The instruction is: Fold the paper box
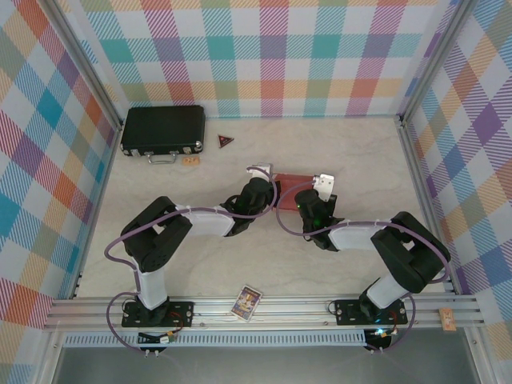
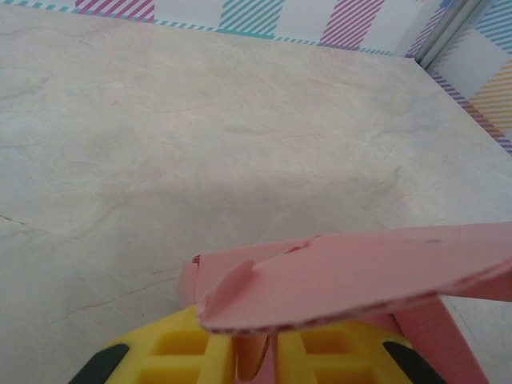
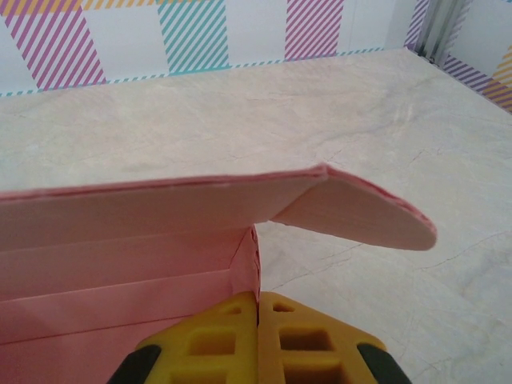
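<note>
Left claw (image 2: 254,362): nearly closed; you are closing it on the paper box (image 2: 360,280).
Right claw (image 3: 258,340): fully closed; you clamp its wall.

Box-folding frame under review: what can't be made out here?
- Top external: the paper box is mostly covered by both wrists, so its fold state is unclear.
- Left wrist: the box's flap covers the tips of the left gripper; whether they pinch card cannot be told.
- Right wrist: the box runs off the left edge; the right gripper is cut by the bottom edge.
- Top external: the print on the picture card is too small to read.
</note>
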`<state>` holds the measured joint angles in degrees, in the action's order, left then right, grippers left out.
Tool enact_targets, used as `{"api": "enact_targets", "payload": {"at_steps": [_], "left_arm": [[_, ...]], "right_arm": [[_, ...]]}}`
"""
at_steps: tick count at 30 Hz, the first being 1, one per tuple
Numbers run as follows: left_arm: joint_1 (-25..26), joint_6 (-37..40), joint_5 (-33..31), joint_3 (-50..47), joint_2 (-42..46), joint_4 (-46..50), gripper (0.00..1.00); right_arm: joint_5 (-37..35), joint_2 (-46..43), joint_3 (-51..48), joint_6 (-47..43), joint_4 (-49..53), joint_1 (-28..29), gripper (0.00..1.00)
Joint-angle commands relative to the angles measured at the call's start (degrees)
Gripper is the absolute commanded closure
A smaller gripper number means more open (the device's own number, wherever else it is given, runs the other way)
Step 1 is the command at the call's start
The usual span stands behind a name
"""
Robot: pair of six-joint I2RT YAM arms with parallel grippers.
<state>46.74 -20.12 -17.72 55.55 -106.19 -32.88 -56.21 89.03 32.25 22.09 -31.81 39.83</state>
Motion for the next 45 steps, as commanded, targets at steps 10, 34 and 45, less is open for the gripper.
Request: {"api": "enact_targets", "payload": {"at_steps": [10, 34, 45], "left_arm": [[-0.33, -2.64, 2.42, -1.54, 1.71, 0.35, 0.94], [-0.85, -4.56, 6.24, 1.14, 1.08, 2.34, 0.97], [-1.06, -6.58, 8.18, 0.36, 0.51, 0.66, 1.0]], "right_arm": [[-0.57, -0.9, 0.79, 3.21, 6.21, 0.6, 1.0], [-1.02, -1.14, 2.3, 5.07, 10.59, 0.86, 1.0], [-1.26, -0.99, 2.87, 6.69, 12.72, 0.86, 1.0]]}}
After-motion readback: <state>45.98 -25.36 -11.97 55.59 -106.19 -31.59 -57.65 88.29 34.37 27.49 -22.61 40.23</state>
